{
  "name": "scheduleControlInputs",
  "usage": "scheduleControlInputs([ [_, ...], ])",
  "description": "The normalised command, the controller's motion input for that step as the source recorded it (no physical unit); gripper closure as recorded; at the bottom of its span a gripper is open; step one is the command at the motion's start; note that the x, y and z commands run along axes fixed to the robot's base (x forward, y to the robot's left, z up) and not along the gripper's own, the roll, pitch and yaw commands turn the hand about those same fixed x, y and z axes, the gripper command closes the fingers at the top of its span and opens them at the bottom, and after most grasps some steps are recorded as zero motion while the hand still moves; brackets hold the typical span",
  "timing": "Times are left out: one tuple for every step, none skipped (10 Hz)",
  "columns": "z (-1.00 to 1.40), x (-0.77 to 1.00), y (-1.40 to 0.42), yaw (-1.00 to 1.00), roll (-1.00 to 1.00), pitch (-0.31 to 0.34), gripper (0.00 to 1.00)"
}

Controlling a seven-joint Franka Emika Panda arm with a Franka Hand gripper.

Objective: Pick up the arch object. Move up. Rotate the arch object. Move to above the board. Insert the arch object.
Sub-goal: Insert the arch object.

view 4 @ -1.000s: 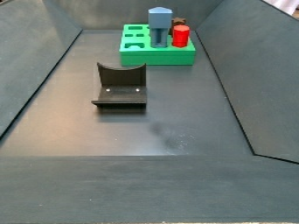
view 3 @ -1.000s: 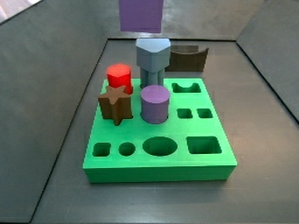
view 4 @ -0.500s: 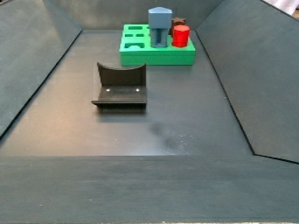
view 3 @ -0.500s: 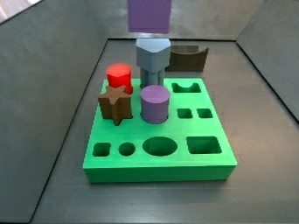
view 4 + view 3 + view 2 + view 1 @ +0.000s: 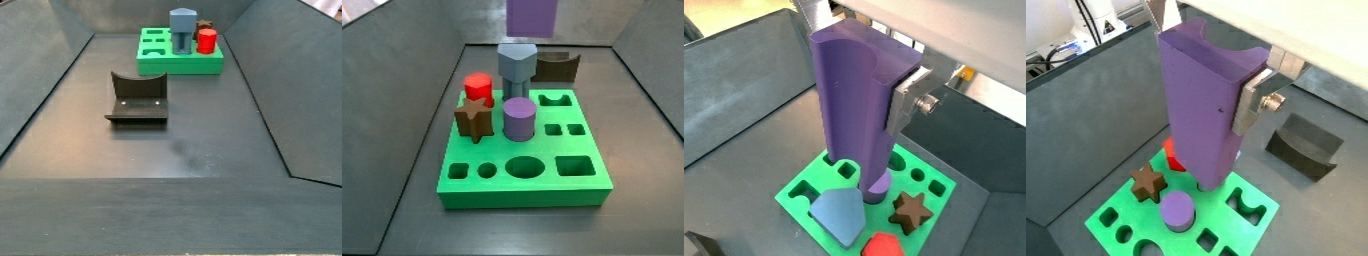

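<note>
The arch object (image 5: 531, 15) has shifted sideways, cropped above the board (image 5: 543, 182), pinched by the end effector (image 5: 1227, 95).

gripper (image 5: 1227, 95) high over the thick square slab board (image 5: 583, 182), clamped on the tall arch block (image 5: 1203, 110) hanging upright above it. dark l-shaped fixture (image 5: 136, 98) sitting on the floor, apart from the board.

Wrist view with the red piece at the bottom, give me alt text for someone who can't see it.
The gripper holds the tall purple arch object upright above the green board. On the board stand a grey-blue block, a brown star and a red piece.
</note>
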Motion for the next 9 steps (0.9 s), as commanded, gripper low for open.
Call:
scheduleControlInputs([
  [0.00, 1.00, 0.00, 0.01, 0.34, 0.129, 1.00],
  [0.00, 1.00, 0.00, 0.01, 0.37, 0.147, 1.00],
  [0.06, 1.00, -0.02, 0.00, 0.27, 0.044, 1.00],
  [-0.03, 1.00, -0.12, 0.00, 0.08, -0.031, 1.00],
  [-0.13, 1.00, -0.07, 0.00, 0.01, -0.036, 1.00],
  [-0.19, 1.00, 0.00, 0.00, 0.02, -0.010, 1.00],
  [-0.27, 1.00, 0.01, 0.00, 0.04, 0.000, 1.00],
  [-0.27, 1.00, 0.02, 0.00, 0.04, 0.000, 1.00],
  [-0.24, 1.00, 0.11, 0.00, 0.09, 0.000, 1.00],
])
